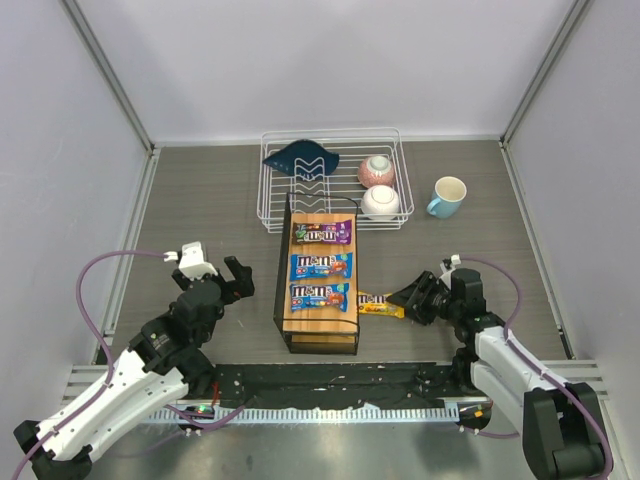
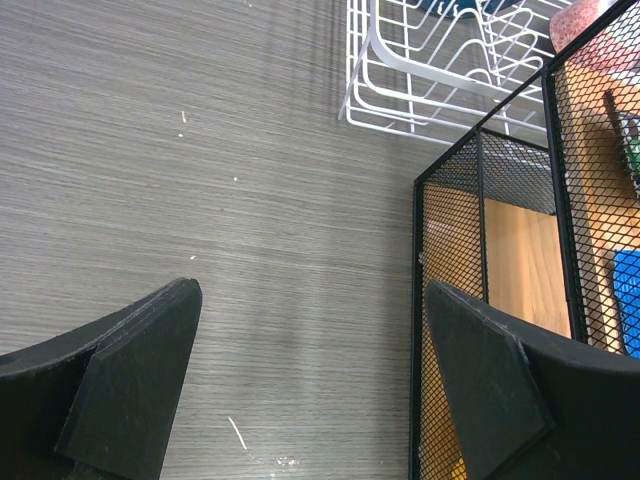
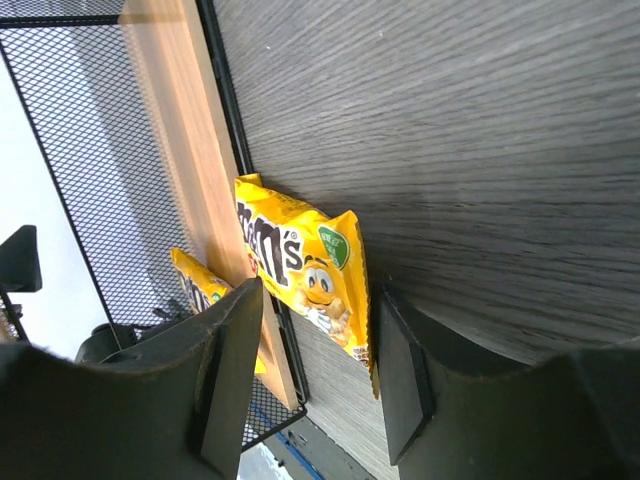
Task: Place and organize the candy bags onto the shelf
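Candy bags [image 1: 320,265]: three lie flat on the shelf top, a fourth is on the table beside it, and a fifth shows lower down inside.
Shelf [image 1: 320,322]: black mesh frame with a light wooden plank top, standing mid-table just in front of the white wire dish rack [image 1: 275,205].
Purple bag [image 1: 321,233]: farthest along the plank, lying crosswise.
Upper blue bag [image 1: 320,265]: in the middle of the plank, parallel to the purple one and apart from it.
Lower blue bag [image 1: 319,297]: nearest on the plank, in the same crosswise line-up.
Yellow bag [image 3: 305,275]: on the table at the shelf's right side, its far end touching the black frame.
Second yellow bag [image 3: 195,290]: seen through the mesh, under the plank top.
Right gripper [image 1: 408,298]: low at the table, its fingers [image 3: 230,370] either side of the yellow bag and close against its edges; whether they pinch it, I cannot tell.
Left gripper [image 1: 240,280]: jaws spread wide with nothing between them, over bare table [image 1: 200,200] just left of the shelf.
Dish rack contents: a dark blue item [image 1: 305,158], a pink bowl [image 1: 376,170] and a white bowl [image 1: 380,201].
Mug [image 1: 448,196]: light blue, upright, right of the rack.
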### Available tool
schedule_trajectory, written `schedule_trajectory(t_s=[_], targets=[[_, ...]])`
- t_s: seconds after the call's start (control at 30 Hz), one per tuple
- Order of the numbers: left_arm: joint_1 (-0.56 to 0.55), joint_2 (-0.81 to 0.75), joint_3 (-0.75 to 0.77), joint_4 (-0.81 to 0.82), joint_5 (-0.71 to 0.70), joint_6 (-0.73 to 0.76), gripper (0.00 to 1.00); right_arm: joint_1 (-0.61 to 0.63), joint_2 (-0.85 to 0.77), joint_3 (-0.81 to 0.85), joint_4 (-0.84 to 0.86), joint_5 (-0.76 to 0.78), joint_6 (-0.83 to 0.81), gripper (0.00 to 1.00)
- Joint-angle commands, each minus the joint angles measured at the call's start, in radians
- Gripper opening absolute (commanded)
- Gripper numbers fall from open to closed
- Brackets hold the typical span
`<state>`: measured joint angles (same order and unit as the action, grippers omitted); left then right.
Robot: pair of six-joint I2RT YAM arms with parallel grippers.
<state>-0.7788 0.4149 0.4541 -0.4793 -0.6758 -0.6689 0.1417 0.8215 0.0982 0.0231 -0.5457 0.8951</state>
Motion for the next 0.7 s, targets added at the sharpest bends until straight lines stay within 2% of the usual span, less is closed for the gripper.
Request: schedule_trajectory(t_s=[0.0,0.4,0.67], targets=[[-0.005,0.002,0.008,0.034,-0.002,0.012,1.0,-0.002,0.001,-0.009,0.141,-0.068,0.042,0.52],[-0.004,-0.001,0.008,0.033,-0.004,0.012,1.0,-0.002,0.022,-0.015,0.207,-0.094,0.061,0.4],[-0.005,-0.001,0.008,0.031,-0.004,0.012,1.0,-0.001,0.013,-0.025,0.205,-0.089,0.062,0.22]])
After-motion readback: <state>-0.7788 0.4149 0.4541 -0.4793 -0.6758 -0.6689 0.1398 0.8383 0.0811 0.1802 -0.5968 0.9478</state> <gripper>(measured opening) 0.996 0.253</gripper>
